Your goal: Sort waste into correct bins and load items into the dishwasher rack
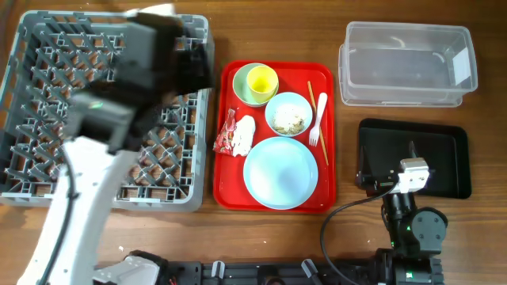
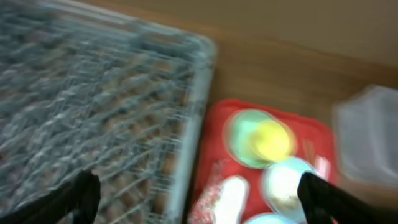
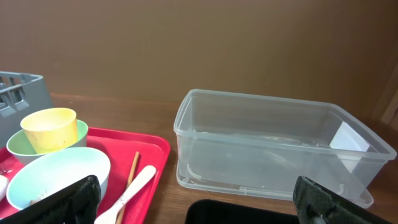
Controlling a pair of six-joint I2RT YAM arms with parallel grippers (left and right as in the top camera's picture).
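Over the grey rack (image 1: 36, 87), the left pincer (image 2: 199, 200) spreads wide, empty; at near right, above the black tray (image 1: 445, 150), the right pincer (image 3: 199, 200) is wide too.

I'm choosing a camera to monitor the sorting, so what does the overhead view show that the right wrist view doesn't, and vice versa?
Only overhead: the round plate, the snack wrapper and tissue beside it, most of the dishwasher rack, and the left arm above it. Only right wrist: the brown wall behind the table. Both: the open right pincer, the yellow cup sitting in the green bowl, the white bowl, fork, chopsticks, red tray and clear tub.
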